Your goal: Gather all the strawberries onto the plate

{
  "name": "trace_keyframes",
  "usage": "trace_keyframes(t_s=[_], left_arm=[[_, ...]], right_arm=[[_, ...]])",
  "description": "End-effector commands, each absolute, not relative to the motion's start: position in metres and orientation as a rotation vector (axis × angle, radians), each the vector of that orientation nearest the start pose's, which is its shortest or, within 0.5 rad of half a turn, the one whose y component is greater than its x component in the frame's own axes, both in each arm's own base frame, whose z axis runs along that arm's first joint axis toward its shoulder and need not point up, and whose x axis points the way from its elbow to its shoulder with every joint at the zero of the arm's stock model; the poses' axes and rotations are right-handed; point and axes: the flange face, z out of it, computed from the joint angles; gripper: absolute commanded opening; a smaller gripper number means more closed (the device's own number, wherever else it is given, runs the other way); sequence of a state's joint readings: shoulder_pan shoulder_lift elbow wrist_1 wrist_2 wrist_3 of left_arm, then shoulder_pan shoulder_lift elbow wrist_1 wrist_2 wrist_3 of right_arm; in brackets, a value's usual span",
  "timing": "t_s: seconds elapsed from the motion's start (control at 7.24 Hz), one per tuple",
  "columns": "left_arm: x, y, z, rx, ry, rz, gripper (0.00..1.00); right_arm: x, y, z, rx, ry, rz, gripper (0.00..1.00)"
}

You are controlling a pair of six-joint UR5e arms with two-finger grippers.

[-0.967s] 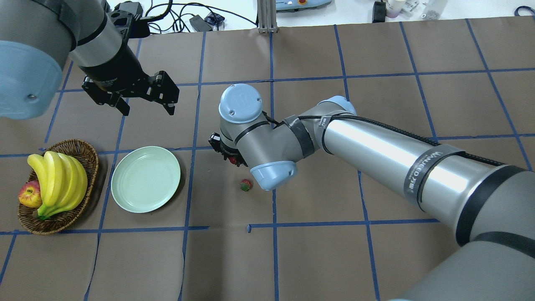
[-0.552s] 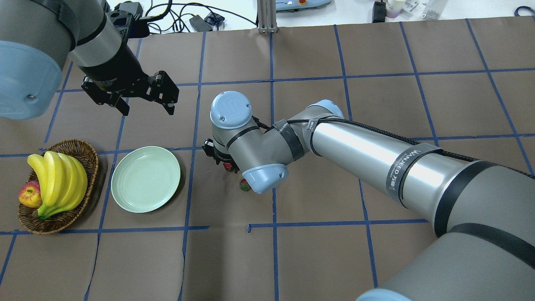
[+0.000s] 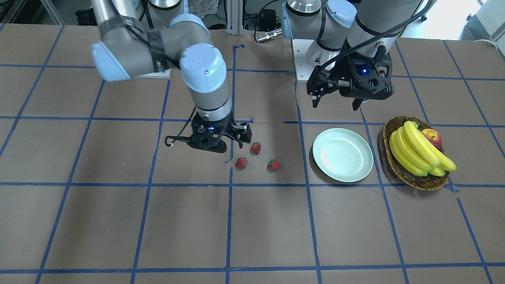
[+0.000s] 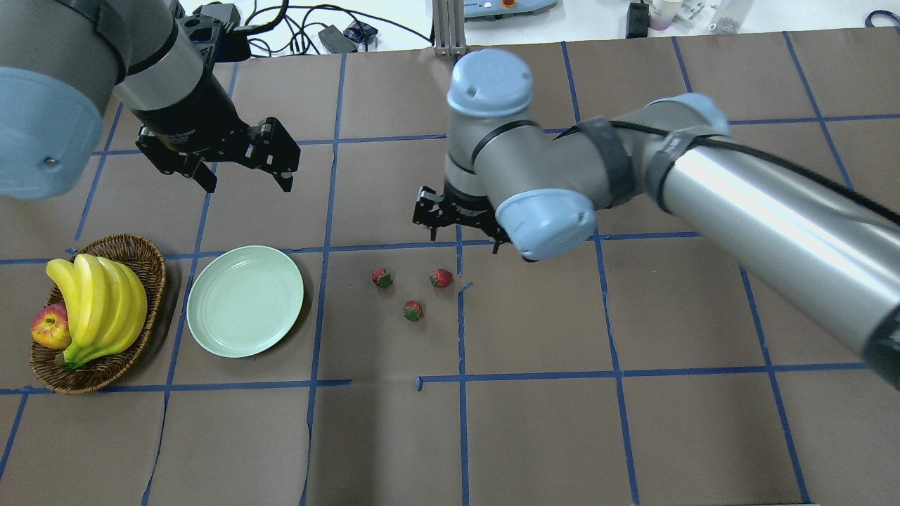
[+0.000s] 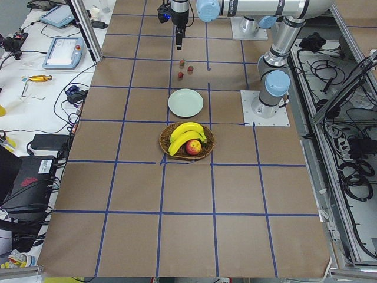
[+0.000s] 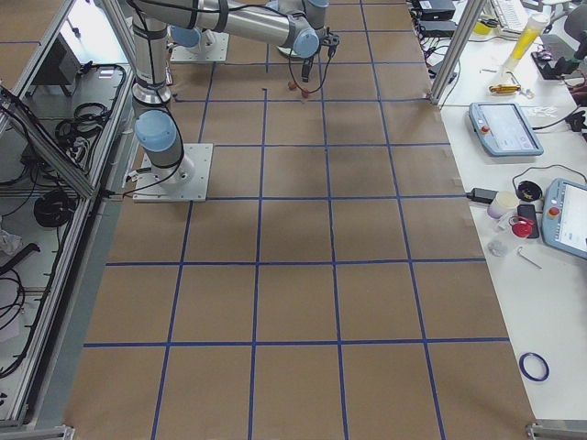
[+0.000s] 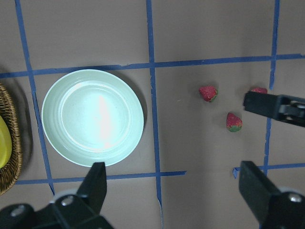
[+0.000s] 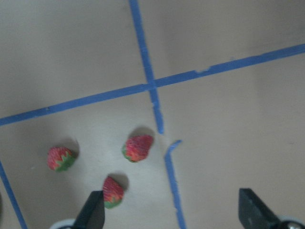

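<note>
Three strawberries [image 4: 413,310] lie on the table [image 4: 633,422], bunched in a small triangle, close together but not touching each other, all off the plate [image 4: 245,301]. The plate sits well to their left in the overhead view with nothing on it, one strawberry nearer it than the other two. Brown paper table cover with a blue tape grid; the strawberries lie just beside a tape crossing. The right gripper [image 4: 460,233] hovers above the table near the strawberries, on the side away from the plate, pointing down, fingers [image 8: 93,212] spread wide apart, nothing between them, touching no strawberry. In the right wrist view all three berries show toward the lower left, near the left finger. The left gripper [image 4: 248,187] hangs raised well above the area around the plate, jaws also wide open and holding nothing; its wrist view looks down on the plate and the three strawberries, with a right gripper finger poking in by one berry. A wicker basket [image 4: 151,254] sits just beside the plate on the side away from the strawberries, holding bananas [image 4: 98,302] and an apple [image 4: 49,328].
</note>
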State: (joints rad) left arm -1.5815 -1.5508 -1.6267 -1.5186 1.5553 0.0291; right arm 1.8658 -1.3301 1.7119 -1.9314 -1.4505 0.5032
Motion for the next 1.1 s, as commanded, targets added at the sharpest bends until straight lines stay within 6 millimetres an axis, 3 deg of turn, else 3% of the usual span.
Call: trace_keyframes(t_s=[0.0, 0.14, 0.28, 0.41, 0.69, 0.83, 0.97], left_arm=[[-0.14, -0.483, 0.475, 0.066, 3.156, -0.024, 1.0], [-0.14, -0.483, 0.473, 0.066, 3.156, -0.02, 1.0], [-0.14, -0.483, 0.472, 0.063, 3.158, -0.015, 1.0], [-0.14, -0.484, 0.47, 0.063, 3.156, -0.008, 1.0], [-0.14, -0.485, 0.465, 0.063, 3.156, 0.007, 1.0], [-0.14, -0.487, 0.463, 0.063, 3.158, 0.014, 1.0], [-0.141, -0.49, 0.447, 0.058, 3.161, 0.065, 1.0]], right_arm=[[0.201, -0.49, 0.411, 0.231, 3.107, 0.067, 1.0], [0.181, -0.493, 0.439, 0.206, 3.144, -0.026, 1.0], [0.176, -0.478, 0.468, 0.21, 3.142, -0.019, 1.0], [0.173, -0.462, 0.481, 0.206, 3.155, 0.012, 1.0], [0.159, -0.464, 0.499, 0.238, 3.212, -0.043, 1.0], [0.158, -0.464, 0.497, 0.237, 3.208, -0.03, 1.0], [0.158, -0.465, 0.496, 0.239, 3.202, -0.026, 1.0]])
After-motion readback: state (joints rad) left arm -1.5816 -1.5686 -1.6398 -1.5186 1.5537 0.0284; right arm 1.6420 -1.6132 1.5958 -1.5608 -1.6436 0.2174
